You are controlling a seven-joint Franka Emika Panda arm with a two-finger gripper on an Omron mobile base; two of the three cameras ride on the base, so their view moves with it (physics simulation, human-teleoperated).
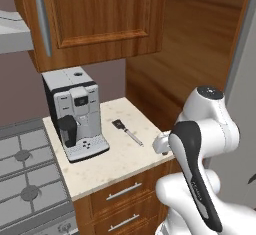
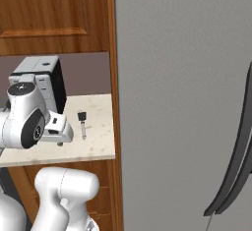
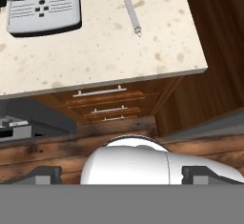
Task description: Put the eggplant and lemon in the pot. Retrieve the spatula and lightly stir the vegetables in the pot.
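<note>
No readable brand or writing anywhere; the coffee machine point(image 1: 75, 114) is showing only small dark button marks on its front panel and drip tray, too small to read.

The spatula point(image 1: 127, 132) is lying flat on the speckled beige desk point(image 1: 115, 164), just right of the coffee machine and apart from it. Its black squarish blade is pointing toward the back wall and its thin grey metal handle is running toward the desk's front right corner. From the right base view the spatula point(image 2: 82, 124) is sitting near the desk's right edge, beside the tall wooden side panel point(image 2: 111, 77). In the hand view the spatula point(image 3: 129, 4) is showing near the top, blade cut off by the frame edge, handle tip pointing down toward the desk's front edge.

My claw point(image 3: 121, 173) is hanging out in front of the desk, above the drawers point(image 3: 102, 101), not touching anything; my fingers point(image 3: 43, 174) are standing wide apart, holding nothing.

The stove point(image 1: 25, 179) is sitting left of the desk with grey burners. A wooden wall cabinet point(image 1: 95, 19) is hanging above the coffee machine.
</note>
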